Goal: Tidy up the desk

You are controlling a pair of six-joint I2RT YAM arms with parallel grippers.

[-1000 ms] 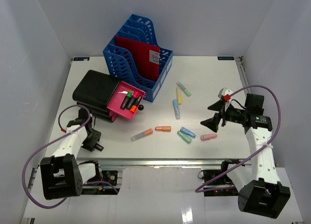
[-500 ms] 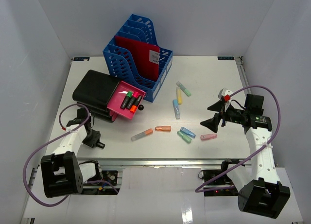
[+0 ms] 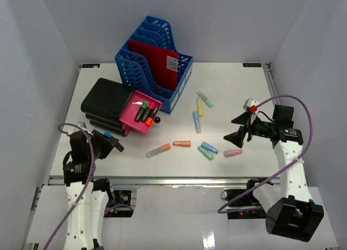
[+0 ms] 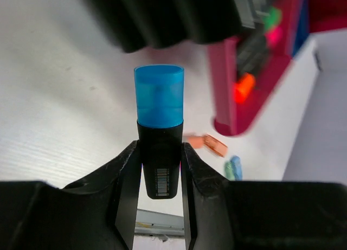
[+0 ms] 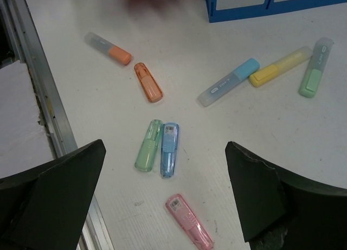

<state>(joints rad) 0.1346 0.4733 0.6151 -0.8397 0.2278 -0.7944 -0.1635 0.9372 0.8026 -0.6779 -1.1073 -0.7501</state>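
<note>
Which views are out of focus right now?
Left wrist: blue-capped marker sharp, pink drawer and black organizer behind it blurred. Right wrist: loose highlighters crisp. Top external: evenly lit, sharp, no glare.

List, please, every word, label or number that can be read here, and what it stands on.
None can be read as text.
Blue-capped marker in the left pincer: barcode label, digits too small.
Blue highlighter and pink highlighter: white stickers, too small.
Blue file rack: white labels, cut off and blurred.
</note>
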